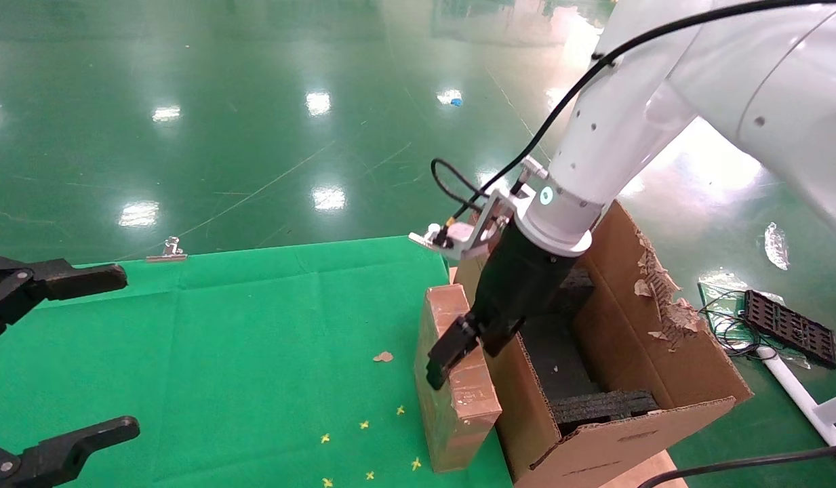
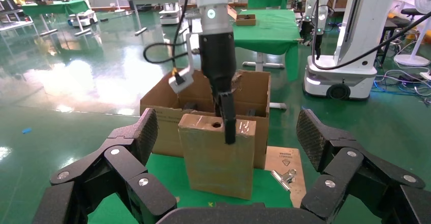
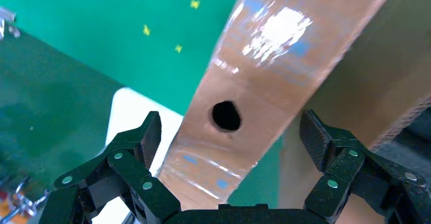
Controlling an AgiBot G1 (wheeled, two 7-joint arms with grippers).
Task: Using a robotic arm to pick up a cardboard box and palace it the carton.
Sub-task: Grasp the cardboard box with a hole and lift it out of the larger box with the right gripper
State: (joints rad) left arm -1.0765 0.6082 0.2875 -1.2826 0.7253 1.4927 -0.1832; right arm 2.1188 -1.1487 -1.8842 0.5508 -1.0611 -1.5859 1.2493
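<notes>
A silver metal binder clip (image 1: pixel 167 251) sat at the far edge of the green cloth-covered counter (image 1: pixel 255 325); small yellow star-shaped marks (image 1: pixel 364 425) dotted its near edge.

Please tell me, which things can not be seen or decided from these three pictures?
- Contact: in the right wrist view the right end effector straddles the cardboard box, open; whether its fingers touch the box cannot be told.
- Carton floor: in the head view the robotic arm and black foam hide most of the inside.
- Left end effector: in the head view the frame edge cuts it off, so only the fingers show.
</notes>
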